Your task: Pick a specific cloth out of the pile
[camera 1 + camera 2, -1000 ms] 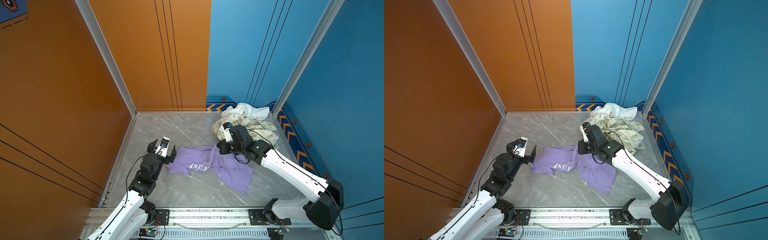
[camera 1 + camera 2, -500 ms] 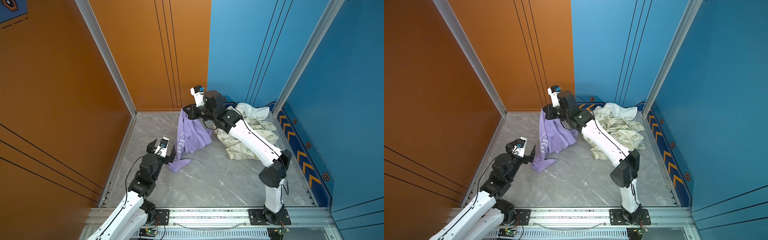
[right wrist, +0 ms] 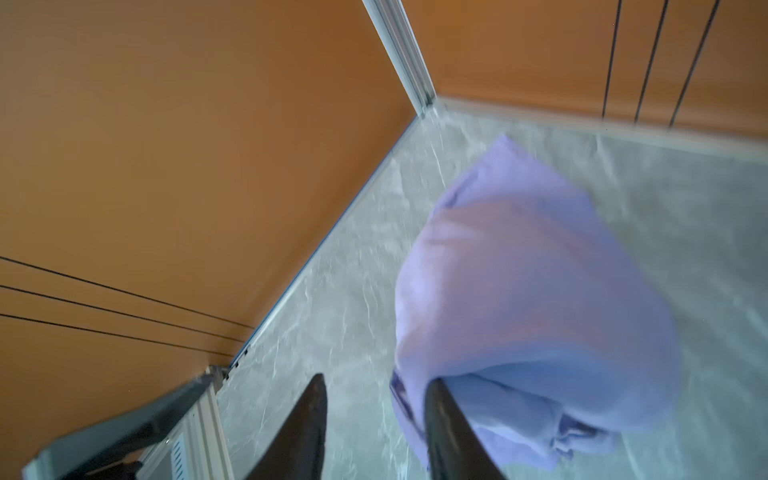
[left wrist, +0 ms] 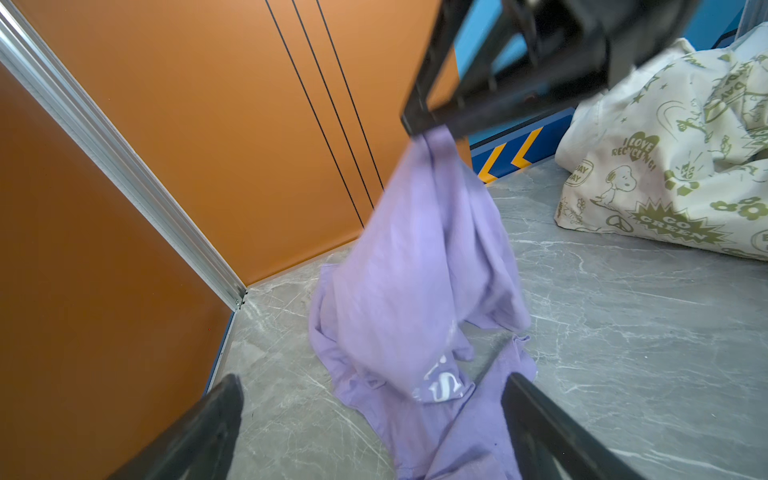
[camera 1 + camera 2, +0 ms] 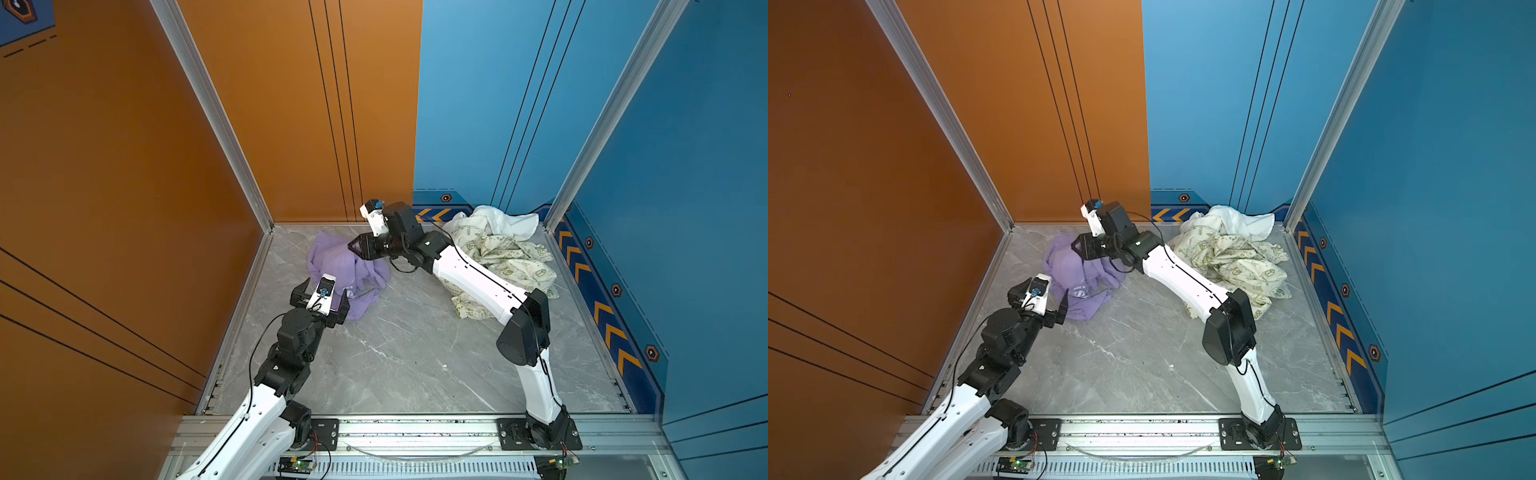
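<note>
The lavender cloth (image 5: 345,266) (image 5: 1067,266) lies heaped on the grey floor near the back left corner, apart from the pile (image 5: 498,249) (image 5: 1229,253) of white and green-printed cream garments at the back right. My right gripper (image 5: 355,246) (image 5: 1077,246) hovers over the cloth's top. In the right wrist view its jaws (image 3: 376,380) stand apart with floor between them, and the blurred cloth (image 3: 519,270) drapes off one finger (image 3: 440,415). My left gripper (image 5: 322,291) (image 4: 372,379) is open just in front of the cloth (image 4: 415,270), holding nothing.
Orange walls (image 5: 124,208) close the left and back left; blue walls (image 5: 685,208) close the right. An aluminium rail (image 5: 415,432) runs along the front edge. Bare grey floor (image 5: 415,353) spreads across the middle and front.
The right gripper lifted the cloth off the mid floor and carried it to the back left. It has now dropped lower and its jaws have parted, and the cloth has sagged onto the floor. Left arm unmoved.
</note>
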Controlling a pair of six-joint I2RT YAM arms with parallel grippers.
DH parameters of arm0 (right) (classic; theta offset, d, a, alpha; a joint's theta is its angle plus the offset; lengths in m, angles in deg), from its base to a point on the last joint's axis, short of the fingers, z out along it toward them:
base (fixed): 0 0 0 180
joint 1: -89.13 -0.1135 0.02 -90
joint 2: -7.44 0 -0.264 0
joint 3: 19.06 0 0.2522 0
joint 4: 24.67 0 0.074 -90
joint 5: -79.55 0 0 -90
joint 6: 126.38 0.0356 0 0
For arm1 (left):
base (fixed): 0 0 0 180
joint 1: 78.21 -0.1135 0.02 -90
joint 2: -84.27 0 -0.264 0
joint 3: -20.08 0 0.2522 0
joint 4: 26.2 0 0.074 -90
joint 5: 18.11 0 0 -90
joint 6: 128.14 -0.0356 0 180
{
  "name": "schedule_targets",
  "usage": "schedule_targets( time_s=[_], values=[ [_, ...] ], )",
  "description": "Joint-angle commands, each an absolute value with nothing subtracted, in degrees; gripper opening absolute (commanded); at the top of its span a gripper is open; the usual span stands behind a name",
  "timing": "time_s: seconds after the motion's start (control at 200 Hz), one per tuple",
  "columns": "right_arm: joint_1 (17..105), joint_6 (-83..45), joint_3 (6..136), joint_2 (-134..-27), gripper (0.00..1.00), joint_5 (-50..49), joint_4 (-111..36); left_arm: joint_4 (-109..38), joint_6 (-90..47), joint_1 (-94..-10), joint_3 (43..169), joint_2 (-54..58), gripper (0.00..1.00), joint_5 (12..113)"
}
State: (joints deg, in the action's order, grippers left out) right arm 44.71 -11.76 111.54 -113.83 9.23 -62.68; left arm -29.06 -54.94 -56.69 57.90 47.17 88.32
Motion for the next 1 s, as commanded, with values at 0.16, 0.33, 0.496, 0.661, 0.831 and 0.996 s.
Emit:
schedule_targets(
  time_s=[0.16,0.33,0.496,0.661,0.831,0.996],
  values=[
    [46.32,-19.30,95.76,-98.15,0.74,5.45,-67.11,-27.99,-55.55,-55.98,57.05,47.82,0.98,91.45],
    [46.51,-23.01,88.66,-89.27,0.80,3.01,-63.79,-28.01,-55.03,-56.02,57.17,46.14,0.98,90.28],
    [46.79,-24.53,80.28,-80.68,0.83,0.98,-58.43,-28.67,-52.07,-55.97,57.89,43.31,0.98,87.41],
    [47.36,-26.09,71.21,-71.38,0.96,-3.23,-52.42,-29.85,-48.78,-55.89,60.85,36.62,0.98,77.76],
    [48.50,-27.91,65.11,-63.91,1.00,-7.31,-51.37,-34.68,-46.47,-55.41,68.25,27.93,0.98,72.73],
    [53.05,-27.11,60.80,-58.78,1.00,-7.34,-51.43,-41.04,-47.44,-52.67,77.63,18.46,0.99,73.13]
  ],
)
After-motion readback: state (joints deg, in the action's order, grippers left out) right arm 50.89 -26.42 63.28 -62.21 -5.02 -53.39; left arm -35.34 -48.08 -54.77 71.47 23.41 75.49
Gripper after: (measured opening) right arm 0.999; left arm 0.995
